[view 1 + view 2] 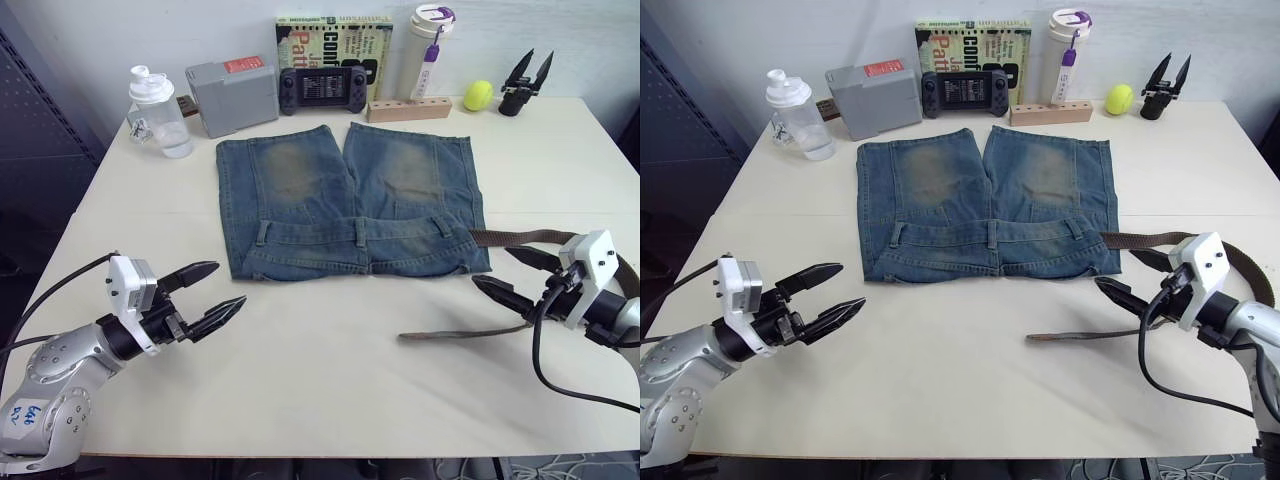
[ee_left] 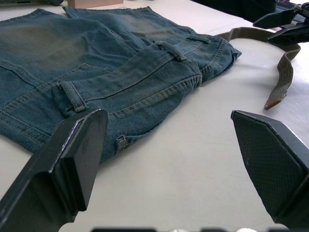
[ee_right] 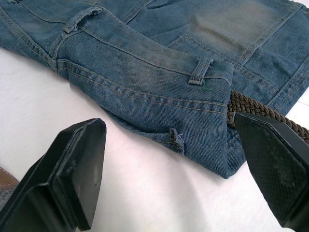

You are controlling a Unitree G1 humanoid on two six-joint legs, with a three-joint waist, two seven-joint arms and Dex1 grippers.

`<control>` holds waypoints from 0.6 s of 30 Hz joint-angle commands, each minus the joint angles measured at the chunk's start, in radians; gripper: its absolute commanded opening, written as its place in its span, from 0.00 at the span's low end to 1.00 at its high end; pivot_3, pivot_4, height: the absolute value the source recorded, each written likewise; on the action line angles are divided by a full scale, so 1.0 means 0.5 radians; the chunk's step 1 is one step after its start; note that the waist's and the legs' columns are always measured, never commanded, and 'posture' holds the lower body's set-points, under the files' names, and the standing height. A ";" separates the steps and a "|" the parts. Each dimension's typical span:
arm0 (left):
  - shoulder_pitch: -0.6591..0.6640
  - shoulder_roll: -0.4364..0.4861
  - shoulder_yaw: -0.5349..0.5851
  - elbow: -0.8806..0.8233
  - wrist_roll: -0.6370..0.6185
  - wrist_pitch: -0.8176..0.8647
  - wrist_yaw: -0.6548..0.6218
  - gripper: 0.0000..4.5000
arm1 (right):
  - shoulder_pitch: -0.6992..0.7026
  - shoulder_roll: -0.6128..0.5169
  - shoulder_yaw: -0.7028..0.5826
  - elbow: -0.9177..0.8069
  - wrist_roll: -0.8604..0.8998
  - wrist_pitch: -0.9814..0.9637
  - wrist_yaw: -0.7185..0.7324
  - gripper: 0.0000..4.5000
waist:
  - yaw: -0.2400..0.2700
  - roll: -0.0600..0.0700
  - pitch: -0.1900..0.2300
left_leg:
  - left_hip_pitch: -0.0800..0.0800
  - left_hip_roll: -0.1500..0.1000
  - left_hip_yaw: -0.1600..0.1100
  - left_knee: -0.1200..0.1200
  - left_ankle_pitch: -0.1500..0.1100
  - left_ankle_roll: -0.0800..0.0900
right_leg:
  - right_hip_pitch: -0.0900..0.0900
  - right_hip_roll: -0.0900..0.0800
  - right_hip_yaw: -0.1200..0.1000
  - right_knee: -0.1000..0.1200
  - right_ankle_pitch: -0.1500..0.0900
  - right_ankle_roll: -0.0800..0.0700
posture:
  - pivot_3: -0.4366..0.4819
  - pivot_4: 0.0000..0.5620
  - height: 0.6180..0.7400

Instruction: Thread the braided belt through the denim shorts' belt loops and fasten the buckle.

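The denim shorts (image 1: pixel 345 195) lie flat mid-table, waistband nearest me. Belt loops (image 1: pixel 361 230) stand along the waistband; one more belt loop (image 3: pixel 200 71) sits near its right end. The braided belt (image 1: pixel 520 237) comes out at the waistband's right corner, curves behind my right arm and runs back to its leather tip (image 1: pixel 425 335) on the table. The buckle is hidden. My right gripper (image 1: pixel 491 266) is open just right of that corner, above the belt and holding nothing. My left gripper (image 1: pixel 230 283) is open and empty, in front of the shorts' left corner.
Along the far edge stand a shaker bottle (image 1: pixel 157 112), a grey box (image 1: pixel 232 95), a game console (image 1: pixel 322 88), a book (image 1: pixel 335 35), a white tumbler (image 1: pixel 428 50), a wooden block (image 1: pixel 408 108), a yellow ball (image 1: pixel 478 95) and a black two-fingered part (image 1: pixel 525 82).
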 commanded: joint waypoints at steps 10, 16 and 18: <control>-0.038 -0.009 0.018 0.001 0.013 -0.044 0.017 1.00 | -0.003 0.016 -0.029 -0.037 -0.011 -0.018 -0.002 0.99 | 0.000 0.000 0.000 | 0.000 0.000 0.000 0.000 0.000 0.000 | 0.000 0.000 0.000 0.000 0.000 0.000 | 0.48 0.27 0.88; -0.040 -0.002 0.021 0.001 0.017 -0.042 0.016 1.00 | -0.004 0.023 -0.031 -0.026 -0.013 -0.021 -0.002 0.99 | 0.000 0.000 0.000 | 0.000 0.000 0.000 0.000 0.000 0.000 | 0.000 0.000 0.000 0.000 0.000 0.000 | 0.48 0.27 0.88; -0.036 0.000 0.021 -0.002 0.020 -0.042 0.013 1.00 | 0.001 0.025 -0.034 -0.030 -0.011 -0.020 -0.001 0.99 | 0.000 0.000 0.000 | 0.000 0.000 0.000 0.000 0.000 0.000 | 0.000 0.000 0.000 0.000 0.000 0.000 | 0.48 0.27 0.88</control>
